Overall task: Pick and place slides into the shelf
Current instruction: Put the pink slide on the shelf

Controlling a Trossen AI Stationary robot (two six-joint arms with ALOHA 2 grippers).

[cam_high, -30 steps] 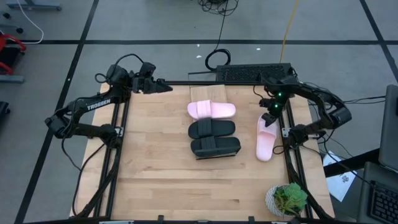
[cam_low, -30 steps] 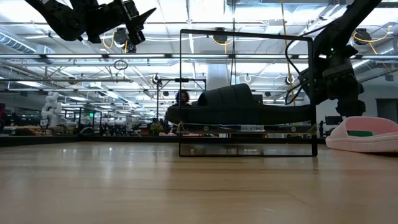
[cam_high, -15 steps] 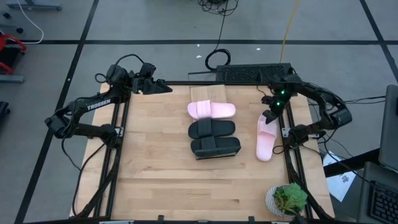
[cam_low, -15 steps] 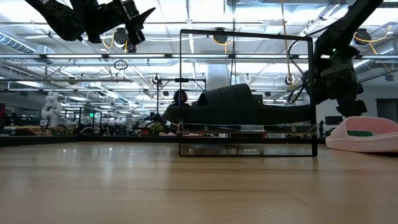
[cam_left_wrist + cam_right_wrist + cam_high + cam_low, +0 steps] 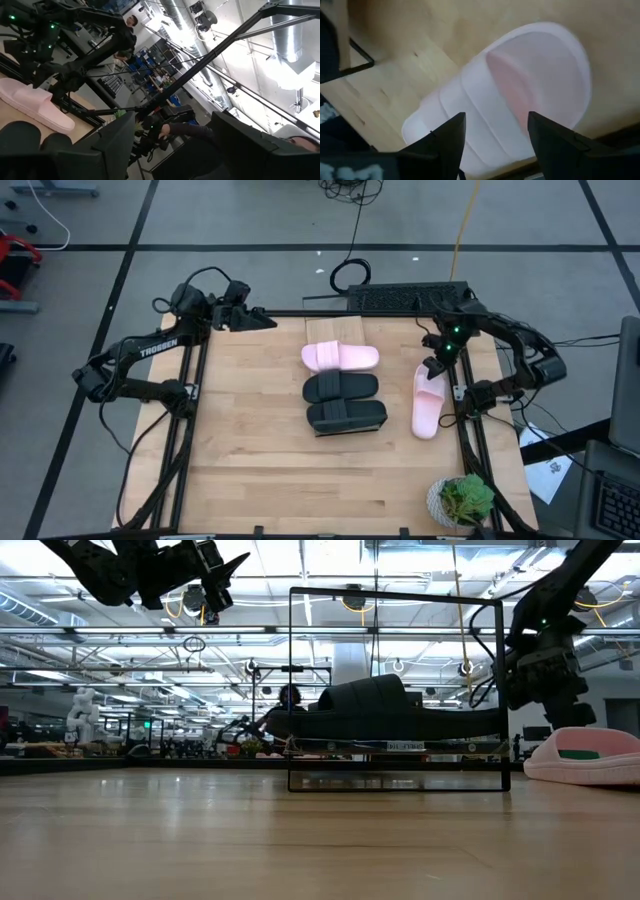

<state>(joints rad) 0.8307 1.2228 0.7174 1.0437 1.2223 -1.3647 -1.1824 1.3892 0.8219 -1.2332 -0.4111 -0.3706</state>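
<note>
Readable writing: the left arm's upper link carries the white lettering "TROSSEN" (image 5: 158, 347). A green patch shows on the side of the pink slide in the low view; its text cannot be read.

Containers: a pot holding a green plant (image 5: 463, 501) stands at the table's front right corner.

Task items: the shelf (image 5: 345, 392), a thin dark frame over a light-wood board, sits at the middle of the table (image 5: 250, 450). Three slides lie side by side within it: one pink slide (image 5: 340, 358) toward the table's rear edge, then the first black slide (image 5: 341, 388), then the second black slide (image 5: 347, 416) nearest the front. The remaining pink slide (image 5: 429, 401) lies along the table's right edge, outside the shelf, lengthwise front to rear.

Right gripper (image 5: 434, 364): positioned above the rear end of the remaining pink slide, not gripping it. Its claw stands wide, with the slide visible between both fingers (image 5: 442, 142) in the right wrist view.

Left gripper (image 5: 262, 319): parked at the table's rear left corner, raised, claw wide and holding nothing.

Difference from the earlier frames: the right gripper has shifted slightly; the slides, shelf and left arm are unchanged.
</note>
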